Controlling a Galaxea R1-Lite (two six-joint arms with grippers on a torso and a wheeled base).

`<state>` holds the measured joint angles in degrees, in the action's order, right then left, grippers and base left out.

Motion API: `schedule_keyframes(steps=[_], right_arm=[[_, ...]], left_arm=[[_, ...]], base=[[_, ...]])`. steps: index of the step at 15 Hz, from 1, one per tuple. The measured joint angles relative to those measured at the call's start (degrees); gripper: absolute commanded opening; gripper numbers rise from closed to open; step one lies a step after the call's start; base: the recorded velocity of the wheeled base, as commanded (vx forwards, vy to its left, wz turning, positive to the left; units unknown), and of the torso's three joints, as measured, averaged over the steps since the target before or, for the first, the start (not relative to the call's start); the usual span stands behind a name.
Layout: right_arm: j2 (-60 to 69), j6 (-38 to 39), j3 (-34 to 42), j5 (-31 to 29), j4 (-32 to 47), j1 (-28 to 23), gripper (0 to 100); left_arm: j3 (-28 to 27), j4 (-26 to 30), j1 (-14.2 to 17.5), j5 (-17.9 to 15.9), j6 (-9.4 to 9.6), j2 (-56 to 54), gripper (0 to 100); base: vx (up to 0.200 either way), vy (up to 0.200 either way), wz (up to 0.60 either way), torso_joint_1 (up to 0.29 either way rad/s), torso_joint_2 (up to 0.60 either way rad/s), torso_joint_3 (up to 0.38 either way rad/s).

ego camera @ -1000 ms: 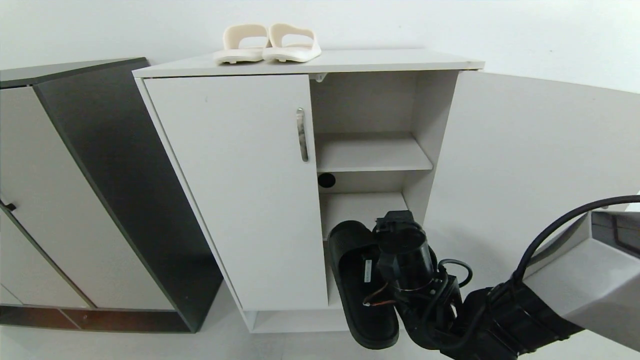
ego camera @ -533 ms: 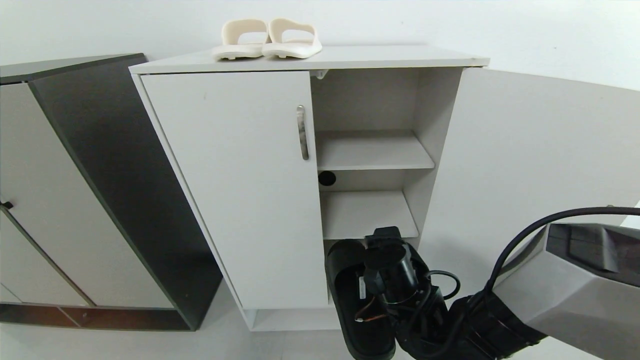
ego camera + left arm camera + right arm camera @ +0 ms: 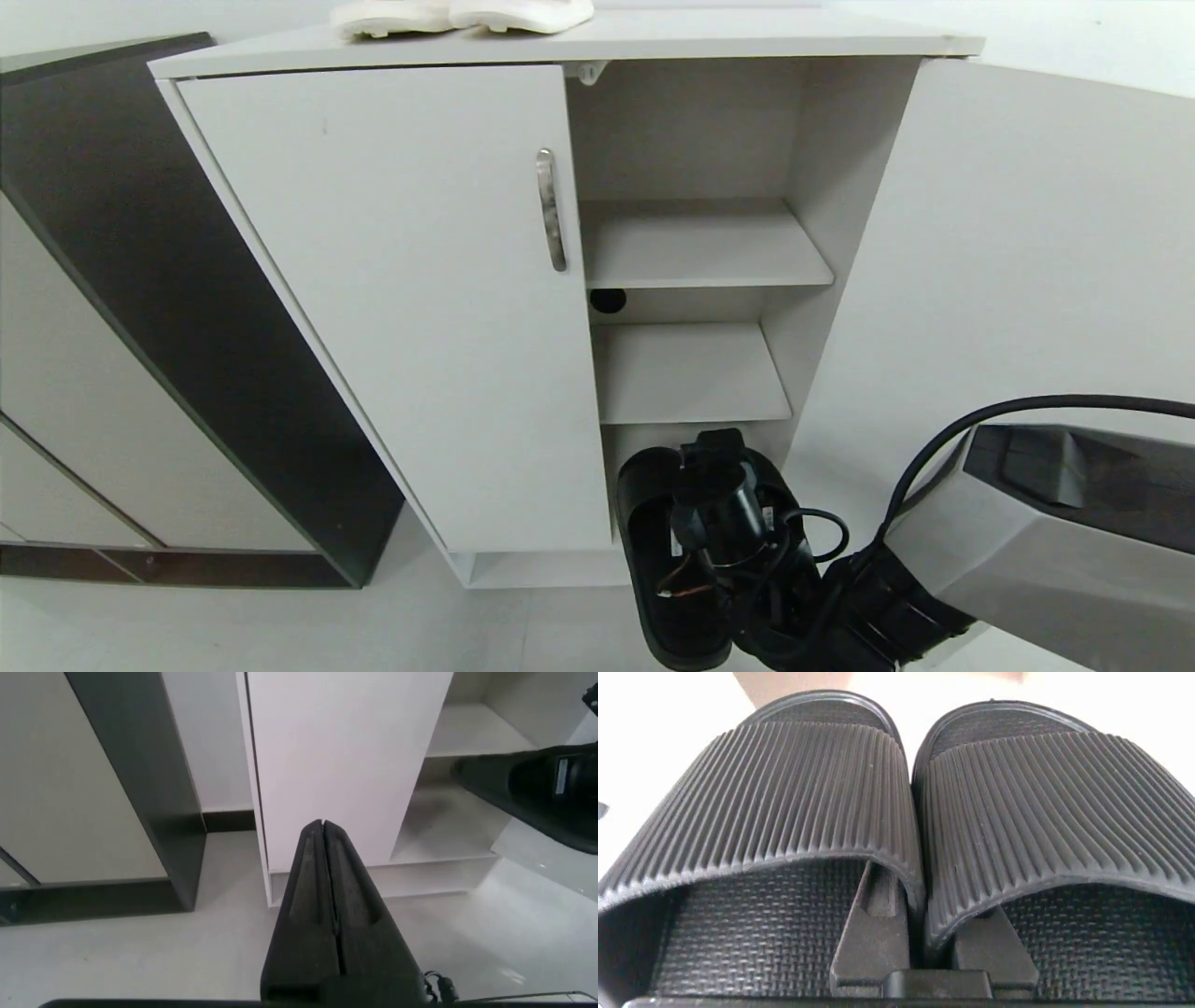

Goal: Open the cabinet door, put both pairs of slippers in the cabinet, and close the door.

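We had lowered the black slippers [image 3: 665,551] to the bottom compartment [image 3: 437,821] mouth, toes pointing far into it, right gripper [image 3: 924,907] pinching their adjoining sidewalls; left gripper [image 3: 322,838] sat pressed together.

Black slippers [image 3: 646,537] before open cabinet [image 3: 700,247]

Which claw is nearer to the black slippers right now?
Right. The right claw is shut on the black slippers, low before the open cabinet. The left claw, shut and empty, hangs apart from them, facing the closed door.
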<state>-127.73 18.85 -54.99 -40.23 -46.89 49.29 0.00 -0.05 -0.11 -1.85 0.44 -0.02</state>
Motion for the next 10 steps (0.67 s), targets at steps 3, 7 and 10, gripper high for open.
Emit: schedule_keyframes(steps=[3, 7, 10], right_arm=[[-1.5, -2.5, -1.1, -4.8, -5.0, 0.0, 0], [-2.5, -8.5, 0.4, -5.1, -18.6, 0.0, 0], [-4.8, -14.4, 1.8, -6.3, -28.3, -0.7, 0]], left_arm=[[0.0, 0.0, 0.0, 0.0, 0.0, 0.0, 0], [0.0, 0.0, 0.0, 0.0, 0.0, 0.0, 0], [0.0, 0.0, 0.0, 0.0, 0.0, 0.0, 0]], base=[[0.0, 0.0, 0.0, 0.004, 0.0, -0.188], [0.0, 0.0, 0.0, 0.001, 0.0, -0.024], [0.0, 0.0, 0.0, 0.0, 0.0, 0.0]])
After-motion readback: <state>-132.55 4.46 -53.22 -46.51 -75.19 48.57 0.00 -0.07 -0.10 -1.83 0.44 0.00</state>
